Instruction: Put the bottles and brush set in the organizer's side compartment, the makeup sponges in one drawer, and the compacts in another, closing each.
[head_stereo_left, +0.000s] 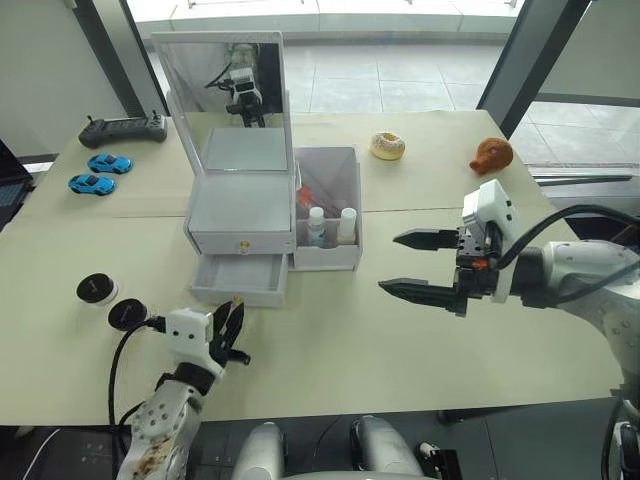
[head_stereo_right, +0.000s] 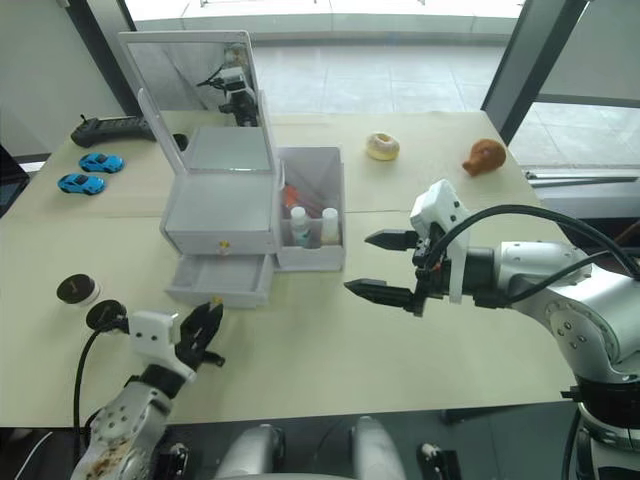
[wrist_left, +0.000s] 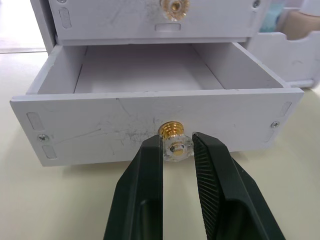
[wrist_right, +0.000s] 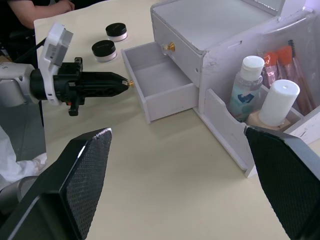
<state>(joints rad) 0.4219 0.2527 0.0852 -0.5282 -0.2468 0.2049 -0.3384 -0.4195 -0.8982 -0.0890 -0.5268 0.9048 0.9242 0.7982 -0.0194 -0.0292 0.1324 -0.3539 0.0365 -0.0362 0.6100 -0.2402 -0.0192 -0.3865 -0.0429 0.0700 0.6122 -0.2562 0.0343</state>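
Observation:
The white organizer (head_stereo_left: 240, 190) stands mid-table with its mirror lid up. Its lower drawer (wrist_left: 100, 130) is pulled out and empty; the upper drawer (head_stereo_left: 215, 241) is shut. My left gripper (wrist_left: 176, 142) is shut on the lower drawer's gold knob (wrist_left: 175, 131). In the side compartment (head_stereo_left: 326, 255) stand the clear bottle (head_stereo_left: 316, 226) and the beige bottle (head_stereo_left: 347, 225), with the brush set (head_stereo_left: 308, 197) behind them. Two black compacts (head_stereo_left: 96, 289) (head_stereo_left: 125, 314) lie on the table left of my left arm. My right gripper (head_stereo_left: 388, 262) hovers open and empty to the right of the organizer. The makeup sponges are out of view.
At the back of the table lie a doughnut toy (head_stereo_left: 387, 146) and a brown toy (head_stereo_left: 491, 155). A black game controller (head_stereo_left: 125, 128) and two blue toy cars (head_stereo_left: 109, 162) (head_stereo_left: 90, 183) sit at the far left. A person's arm (wrist_right: 30, 7) rests beyond the compacts.

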